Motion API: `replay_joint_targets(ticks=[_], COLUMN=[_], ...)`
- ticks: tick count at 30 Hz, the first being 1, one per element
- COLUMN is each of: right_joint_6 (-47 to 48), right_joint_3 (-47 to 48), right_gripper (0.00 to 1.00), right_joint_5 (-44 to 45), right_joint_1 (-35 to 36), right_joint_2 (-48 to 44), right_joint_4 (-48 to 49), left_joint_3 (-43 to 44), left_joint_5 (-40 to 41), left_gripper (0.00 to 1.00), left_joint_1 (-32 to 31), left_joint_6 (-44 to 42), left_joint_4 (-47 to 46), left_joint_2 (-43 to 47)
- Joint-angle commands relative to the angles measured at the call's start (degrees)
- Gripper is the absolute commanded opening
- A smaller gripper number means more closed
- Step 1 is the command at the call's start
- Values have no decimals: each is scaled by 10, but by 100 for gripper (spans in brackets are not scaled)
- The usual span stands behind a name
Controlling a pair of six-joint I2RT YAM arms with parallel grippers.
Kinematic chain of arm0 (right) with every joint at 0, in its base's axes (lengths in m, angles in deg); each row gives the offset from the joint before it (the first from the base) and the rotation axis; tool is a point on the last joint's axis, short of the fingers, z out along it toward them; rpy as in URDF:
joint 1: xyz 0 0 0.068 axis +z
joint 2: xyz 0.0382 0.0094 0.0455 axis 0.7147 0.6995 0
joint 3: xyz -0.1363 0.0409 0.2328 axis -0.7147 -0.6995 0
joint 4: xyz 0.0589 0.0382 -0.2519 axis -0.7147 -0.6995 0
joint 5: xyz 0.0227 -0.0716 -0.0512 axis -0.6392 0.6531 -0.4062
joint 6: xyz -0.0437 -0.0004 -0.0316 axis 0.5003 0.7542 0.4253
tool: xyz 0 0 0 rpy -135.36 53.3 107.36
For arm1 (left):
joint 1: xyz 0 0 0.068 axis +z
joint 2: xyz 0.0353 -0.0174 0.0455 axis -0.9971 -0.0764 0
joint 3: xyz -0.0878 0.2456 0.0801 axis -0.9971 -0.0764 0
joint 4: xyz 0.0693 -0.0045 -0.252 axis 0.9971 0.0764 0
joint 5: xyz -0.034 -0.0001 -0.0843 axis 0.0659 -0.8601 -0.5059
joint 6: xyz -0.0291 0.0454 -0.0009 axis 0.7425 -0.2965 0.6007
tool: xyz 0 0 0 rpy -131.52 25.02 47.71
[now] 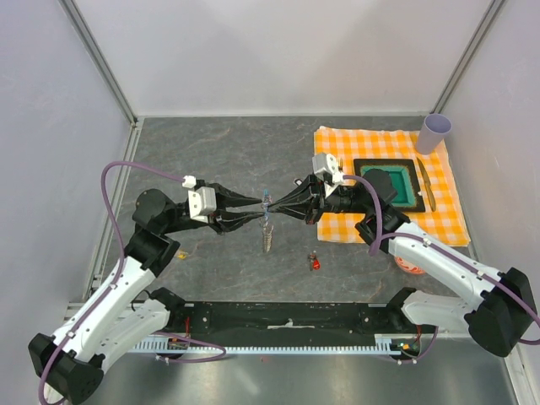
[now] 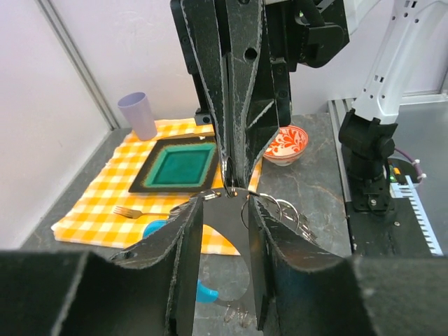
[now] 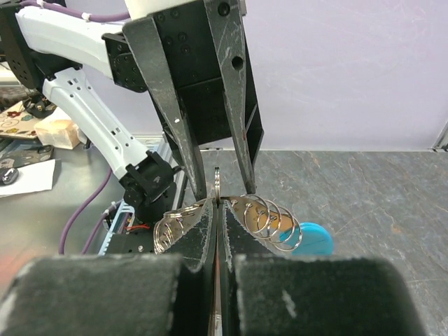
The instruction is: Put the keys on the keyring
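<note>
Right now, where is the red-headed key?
In the top view the red-headed key lies on the grey table, just in front of the orange checked cloth's near-left corner, right of the dangling keyring.

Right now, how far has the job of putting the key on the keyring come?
Done: the keyring is picked up, its chain hanging. In hand: the right gripper is shut on one ring; the left gripper, open, brackets it. Left: the red key lies on the table, not yet threaded.
</note>
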Motion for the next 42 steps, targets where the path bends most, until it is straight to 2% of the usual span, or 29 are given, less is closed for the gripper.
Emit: replay_joint_targets(ticks=[1, 6, 20, 42], right_joint_6=[-24, -32, -46, -52], right_joint_3=[-1, -6, -19, -23], right_gripper=[0, 0, 0, 0], right_joint_5=[3, 3, 4, 1], right_joint_1=[-1, -1, 0, 0], right_joint_2=[-16, -13, -8, -2], right_joint_4=[74, 87, 105, 112], left_joint_3=[-8, -16, -73, -64], left_joint_5=[-28, -29, 11, -12], left_gripper=[37, 33, 32, 30], left_joint_1=[4, 4, 5, 9], left_joint_6=[40, 65, 168, 187], left_joint_4=[-40, -80, -230, -230], left_joint_2=[-6, -10, -6, -31])
